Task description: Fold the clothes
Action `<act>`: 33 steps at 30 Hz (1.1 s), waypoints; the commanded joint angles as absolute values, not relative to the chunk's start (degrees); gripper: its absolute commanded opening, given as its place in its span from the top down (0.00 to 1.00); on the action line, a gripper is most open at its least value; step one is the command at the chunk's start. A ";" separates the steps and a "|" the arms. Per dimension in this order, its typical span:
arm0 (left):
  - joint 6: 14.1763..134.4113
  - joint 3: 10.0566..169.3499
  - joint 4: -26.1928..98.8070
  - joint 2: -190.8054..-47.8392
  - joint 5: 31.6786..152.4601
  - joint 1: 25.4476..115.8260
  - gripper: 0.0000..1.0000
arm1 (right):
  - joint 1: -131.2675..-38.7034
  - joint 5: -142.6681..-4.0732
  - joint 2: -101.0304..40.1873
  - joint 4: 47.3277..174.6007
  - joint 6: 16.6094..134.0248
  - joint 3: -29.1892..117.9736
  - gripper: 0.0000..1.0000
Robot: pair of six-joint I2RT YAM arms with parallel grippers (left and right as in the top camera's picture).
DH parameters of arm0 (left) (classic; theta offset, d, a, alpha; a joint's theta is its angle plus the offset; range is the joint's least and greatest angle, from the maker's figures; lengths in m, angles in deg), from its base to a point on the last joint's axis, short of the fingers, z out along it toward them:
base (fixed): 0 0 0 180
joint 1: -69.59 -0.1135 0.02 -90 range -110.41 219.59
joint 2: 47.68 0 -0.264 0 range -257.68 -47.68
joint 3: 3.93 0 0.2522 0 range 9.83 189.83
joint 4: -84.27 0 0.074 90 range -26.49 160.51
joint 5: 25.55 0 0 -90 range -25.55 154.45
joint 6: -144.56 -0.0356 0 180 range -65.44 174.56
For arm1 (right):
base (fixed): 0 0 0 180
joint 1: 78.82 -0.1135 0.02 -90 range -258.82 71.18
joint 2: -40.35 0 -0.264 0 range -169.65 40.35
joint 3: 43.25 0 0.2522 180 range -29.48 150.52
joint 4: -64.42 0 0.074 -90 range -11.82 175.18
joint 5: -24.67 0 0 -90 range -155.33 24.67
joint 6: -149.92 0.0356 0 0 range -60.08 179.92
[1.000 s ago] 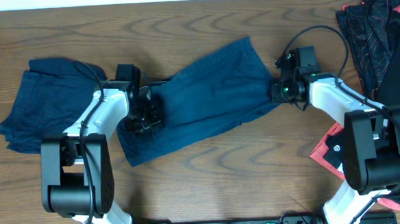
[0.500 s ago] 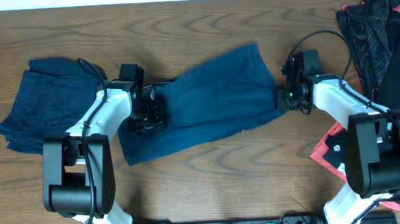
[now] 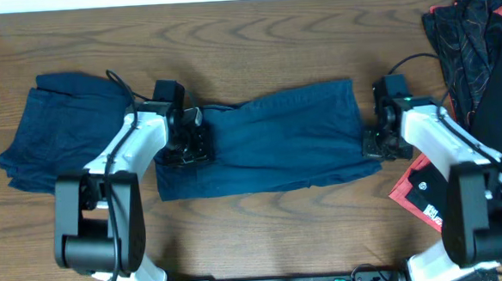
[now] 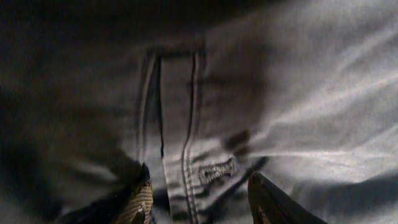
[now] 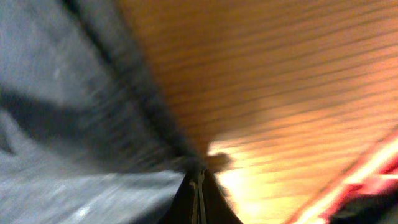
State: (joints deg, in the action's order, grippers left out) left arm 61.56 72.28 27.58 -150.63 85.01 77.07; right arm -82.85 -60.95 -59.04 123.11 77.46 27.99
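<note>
The blue shorts (image 3: pixel 272 139) lie stretched flat and level across the middle of the table. My left gripper (image 3: pixel 187 142) is at their left end. In the left wrist view its fingers (image 4: pixel 200 202) are part closed, with the waistband and a belt loop (image 4: pixel 177 99) bunched between them. My right gripper (image 3: pixel 373 143) is at the right end. In the right wrist view its fingers (image 5: pixel 199 186) are pressed together on the hem of the shorts (image 5: pixel 74 143), just above the wood.
A second dark blue garment (image 3: pixel 52 125) lies folded at the far left. A pile of black and red clothes (image 3: pixel 478 34) fills the right back corner. A red and black item (image 3: pixel 419 188) lies at the right front, close to my right arm.
My right gripper has pulled the right end of the shorts to the right and toward the front. The shorts went from slanted and bunched to flat and level. My left gripper barely moved.
</note>
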 commanded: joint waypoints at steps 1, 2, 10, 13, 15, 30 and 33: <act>60.36 75.19 25.00 -144.69 83.35 75.70 0.47 | -81.61 -56.75 -52.64 121.99 74.97 28.12 0.99; 60.34 75.91 24.43 -142.65 83.15 75.26 0.47 | -81.61 -56.75 -50.93 121.82 74.31 28.40 0.98; 60.38 76.50 25.80 -130.02 76.99 68.77 0.11 | -81.78 -64.92 -38.08 118.47 70.36 29.23 0.63; 60.84 76.26 25.15 -131.25 77.93 65.25 0.06 | -81.89 -67.28 -36.44 118.60 70.12 29.23 0.63; 60.82 76.02 24.27 -133.23 80.27 63.09 0.02 | -81.89 -68.77 -36.47 119.24 70.12 29.23 0.63; 55.44 75.69 24.47 -156.29 94.69 57.12 0.02 | -81.89 -69.23 -38.52 121.25 70.12 29.21 0.64; 53.89 75.67 25.94 -159.75 97.88 57.12 0.02 | -81.87 -69.23 -38.52 121.47 70.09 29.21 0.64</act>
State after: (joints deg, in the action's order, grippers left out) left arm 57.43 76.52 24.45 -156.58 92.73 57.32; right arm -81.85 -68.62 -38.15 121.12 70.97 28.62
